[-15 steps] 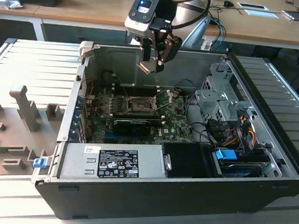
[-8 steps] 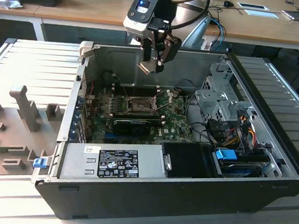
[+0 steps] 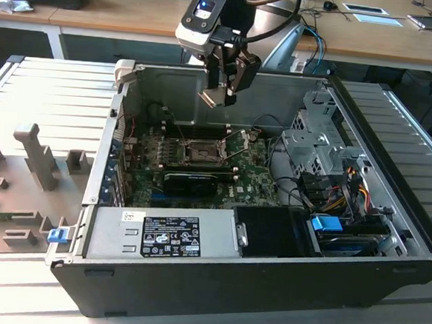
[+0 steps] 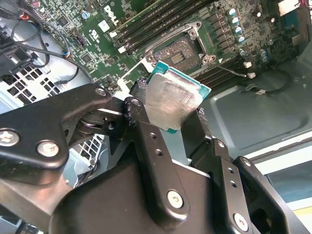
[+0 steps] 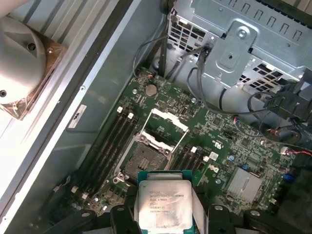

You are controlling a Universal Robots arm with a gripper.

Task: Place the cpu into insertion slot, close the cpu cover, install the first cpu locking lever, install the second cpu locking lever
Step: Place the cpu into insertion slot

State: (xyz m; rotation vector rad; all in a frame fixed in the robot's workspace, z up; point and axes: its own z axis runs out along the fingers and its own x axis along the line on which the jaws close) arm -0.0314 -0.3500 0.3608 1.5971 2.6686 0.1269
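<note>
My gripper [image 3: 219, 95] hangs above the open computer case, shut on the cpu [image 3: 212, 97], a thin pale silver square held by its edges. In both wrist views the cpu [image 4: 170, 100] [image 5: 163, 202] sits between the black fingers [image 4: 146, 136] with its metal face showing. The insertion slot [image 3: 201, 153] [image 5: 141, 160] [image 4: 181, 51] lies on the green motherboard well below the chip, dark centre exposed. The cpu cover [image 5: 163, 127] stands flipped open at the slot's right edge. Thin locking levers [image 3: 236, 145] stick up beside the slot.
A long black card [image 3: 200, 179] lies just in front of the slot. The grey power supply [image 3: 163, 232] fills the case front, and a metal drive cage [image 3: 317, 143] with cables is on the exterior view's right. Memory sticks [image 5: 109, 146] flank the slot. Case walls [image 3: 106, 147] ring the board.
</note>
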